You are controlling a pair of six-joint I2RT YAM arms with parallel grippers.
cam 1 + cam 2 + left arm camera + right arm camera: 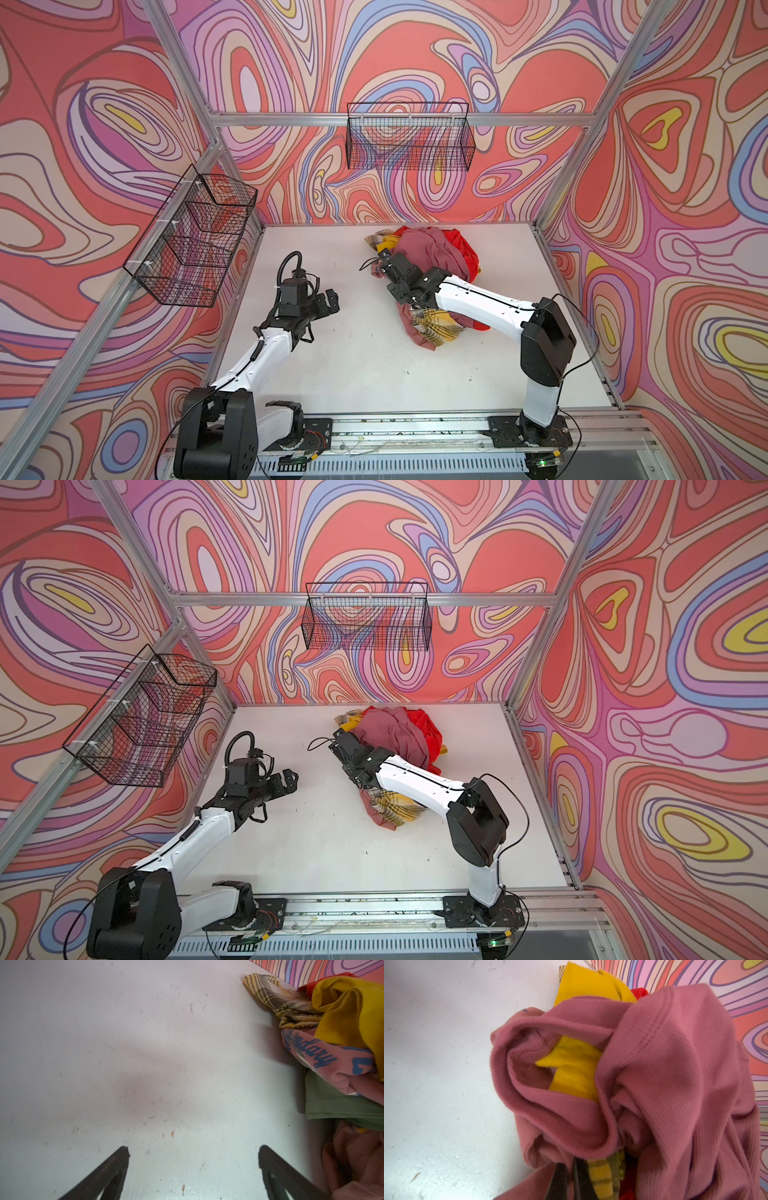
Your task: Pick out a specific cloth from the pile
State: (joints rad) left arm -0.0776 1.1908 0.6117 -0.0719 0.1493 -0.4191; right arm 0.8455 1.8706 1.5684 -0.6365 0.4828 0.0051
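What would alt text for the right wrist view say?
A crumpled, ribbed pink cloth fills most of the view, with a yellow cloth poking through its folds. The right gripper, shut, sits tucked beneath it beside plaid cloth; white table lies alongside.

Pile (pixel 432 257): dusty pink, bright red, mustard, yellow-brown plaid. Table (pixel 353 353) white. Walls (pixel 415 50) swirled red, lilac, blue, yellow. Baskets (pixel 409 156) black.
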